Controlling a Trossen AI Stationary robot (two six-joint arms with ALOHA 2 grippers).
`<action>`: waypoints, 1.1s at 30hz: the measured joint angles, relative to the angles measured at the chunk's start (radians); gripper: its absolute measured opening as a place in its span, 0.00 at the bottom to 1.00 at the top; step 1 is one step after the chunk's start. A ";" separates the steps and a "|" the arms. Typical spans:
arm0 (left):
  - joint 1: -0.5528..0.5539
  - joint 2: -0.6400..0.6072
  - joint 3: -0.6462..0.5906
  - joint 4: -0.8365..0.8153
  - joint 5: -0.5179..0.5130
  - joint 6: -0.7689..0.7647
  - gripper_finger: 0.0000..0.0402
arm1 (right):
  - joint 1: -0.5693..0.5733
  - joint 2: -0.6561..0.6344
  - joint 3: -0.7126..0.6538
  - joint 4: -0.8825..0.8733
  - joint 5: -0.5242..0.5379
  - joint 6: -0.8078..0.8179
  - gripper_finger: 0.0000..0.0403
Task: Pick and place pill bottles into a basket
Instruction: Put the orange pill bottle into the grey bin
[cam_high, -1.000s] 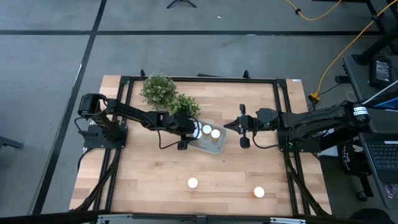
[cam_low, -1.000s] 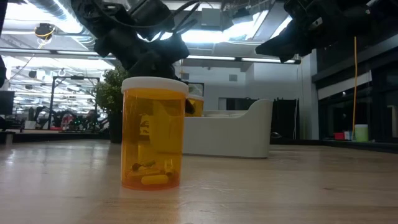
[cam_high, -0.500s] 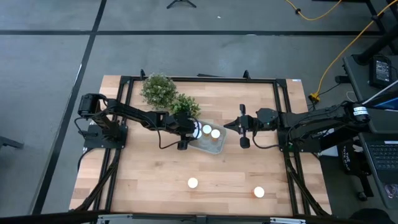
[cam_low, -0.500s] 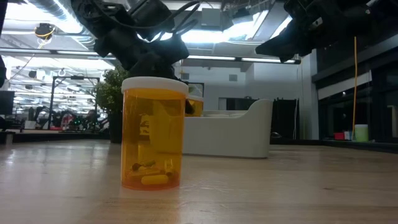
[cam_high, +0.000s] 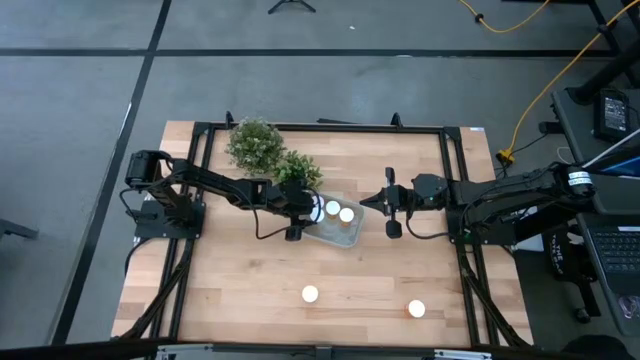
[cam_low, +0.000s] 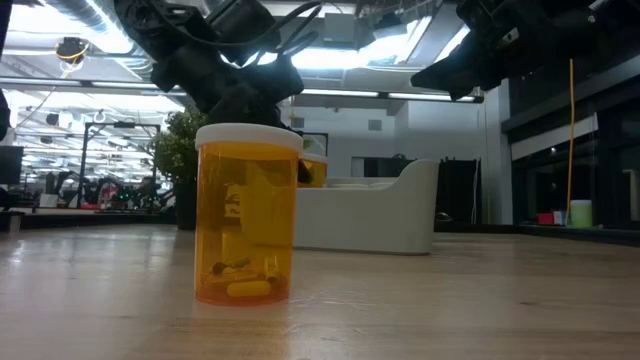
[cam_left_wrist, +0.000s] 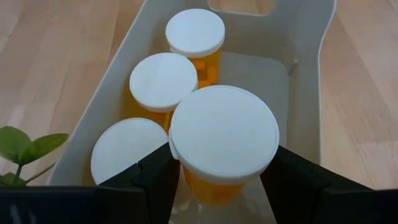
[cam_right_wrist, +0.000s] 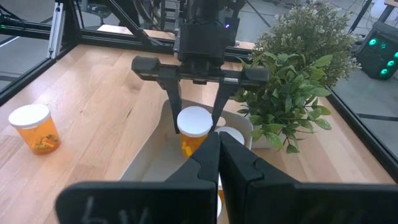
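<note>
My left gripper (cam_left_wrist: 224, 180) is shut on an orange pill bottle with a white cap (cam_left_wrist: 224, 134), over the near end of the pale grey basket (cam_left_wrist: 305, 93). The right wrist view shows the same bottle (cam_right_wrist: 194, 124) from the front. Three more bottles stand in the basket: (cam_left_wrist: 194, 32), (cam_left_wrist: 163, 81), (cam_left_wrist: 127, 149). My right gripper (cam_right_wrist: 219, 149) is shut and empty, just right of the basket (cam_high: 338, 228). Two bottles stand upright on the table: (cam_high: 310, 294), (cam_high: 416, 309). My left gripper pinches the bottle between its two fingers (cam_right_wrist: 176, 102), on opposite sides of the body just under the cap (cam_left_wrist: 208, 190). The fingers come from above, pointing steeply down. The bottle is upright over the basket's inside; whether its base touches the bottom is hidden.
Two green potted plants (cam_high: 255, 143), (cam_high: 298, 170) stand just behind the basket, by my left arm. A loose bottle stands close to the low camera (cam_low: 247, 215). Bare wood lies in the near half of the table around the two loose bottles.
</note>
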 joint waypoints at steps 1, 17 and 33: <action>0.000 0.000 0.000 0.000 -0.003 0.000 0.51 | 0.000 0.000 0.000 0.000 0.000 0.000 0.02; 0.000 -0.002 0.000 -0.034 -0.025 0.001 0.60 | 0.000 0.000 0.000 -0.001 0.000 0.000 0.02; -0.001 -0.113 -0.001 -0.092 0.021 0.028 0.60 | 0.000 0.000 0.000 -0.003 0.000 0.002 0.02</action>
